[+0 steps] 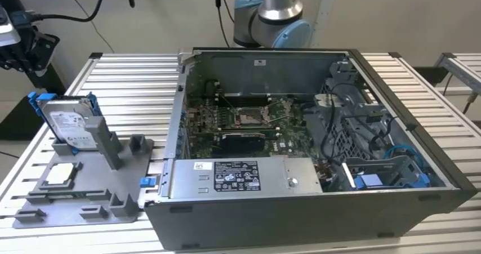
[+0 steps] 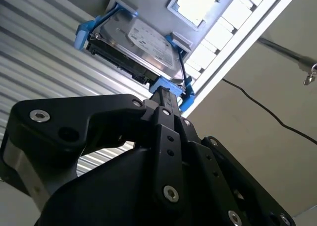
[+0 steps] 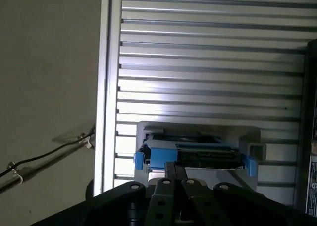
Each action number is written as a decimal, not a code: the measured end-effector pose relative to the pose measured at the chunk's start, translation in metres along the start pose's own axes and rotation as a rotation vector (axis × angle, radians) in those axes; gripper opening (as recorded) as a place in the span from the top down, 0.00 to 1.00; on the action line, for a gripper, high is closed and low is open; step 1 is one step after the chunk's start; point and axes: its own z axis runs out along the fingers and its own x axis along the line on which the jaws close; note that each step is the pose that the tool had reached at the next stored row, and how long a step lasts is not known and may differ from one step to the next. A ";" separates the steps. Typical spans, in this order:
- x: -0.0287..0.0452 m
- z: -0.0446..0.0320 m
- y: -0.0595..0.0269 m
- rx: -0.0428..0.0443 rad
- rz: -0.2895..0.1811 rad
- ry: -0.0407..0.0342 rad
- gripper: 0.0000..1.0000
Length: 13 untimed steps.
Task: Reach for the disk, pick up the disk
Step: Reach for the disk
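Silver-grey disk [image 1: 66, 121] with white label [image 1: 71, 131] and bright blue rails [image 1: 34, 105] at the exterior view's left; black gripper [image 2: 165, 94]; ribbed silver table [image 1: 135, 79]; grey tray [image 1: 84, 204].

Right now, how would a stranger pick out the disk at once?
Find the open computer case; to the exterior view's left lies a grey tray. At its far end the disk stands on edge, silver with blue rails, unlike the flat square chip lying nearby.
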 end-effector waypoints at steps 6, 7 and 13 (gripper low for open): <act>0.0000 0.0000 0.0000 0.0000 -0.047 0.0018 1.00; 0.0000 0.0000 0.0000 0.0000 -0.058 0.0022 1.00; 0.0000 0.0000 0.0000 0.0001 -0.111 0.0043 1.00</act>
